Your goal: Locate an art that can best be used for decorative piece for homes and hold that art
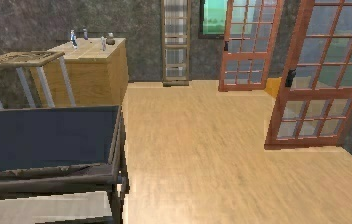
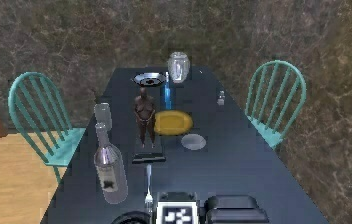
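Note:
A dark brown statuette of a standing figure (image 2: 142, 120) rises upright on a flat base near the middle of the dark table (image 2: 234, 170) in the arm side view. The wrist's white marker square (image 2: 179, 213) and the gripper's dark body (image 2: 134, 218) peek in at the bottom edge, nearer than the statuette. The gripper's far end is cut off, so I cannot tell whether it holds anything.
Around the statuette stand a clear bottle (image 2: 108, 165), a fork (image 2: 149, 183), a yellow plate (image 2: 172, 122), a glass jar (image 2: 178, 67) and a dark dish (image 2: 148, 78). Teal chairs (image 2: 39, 110) (image 2: 276, 100) flank the table. Ahead lie open wood floor (image 1: 214, 150), a wooden counter (image 1: 89, 70) and glazed doors (image 1: 319, 75).

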You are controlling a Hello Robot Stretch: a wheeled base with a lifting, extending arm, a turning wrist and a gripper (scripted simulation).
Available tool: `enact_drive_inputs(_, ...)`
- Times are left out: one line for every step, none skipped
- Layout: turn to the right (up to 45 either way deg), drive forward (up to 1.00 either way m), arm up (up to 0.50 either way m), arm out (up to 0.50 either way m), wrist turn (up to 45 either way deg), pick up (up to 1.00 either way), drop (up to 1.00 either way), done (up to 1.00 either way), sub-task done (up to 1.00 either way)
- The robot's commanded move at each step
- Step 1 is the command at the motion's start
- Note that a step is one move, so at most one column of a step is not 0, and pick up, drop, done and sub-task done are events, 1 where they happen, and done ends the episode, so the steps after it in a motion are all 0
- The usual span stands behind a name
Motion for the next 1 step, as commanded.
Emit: enact_drive_inputs(0.0, 0.00, 0.00, 0.40, 0.0, 0.00, 0.00, 0.00, 0.00)
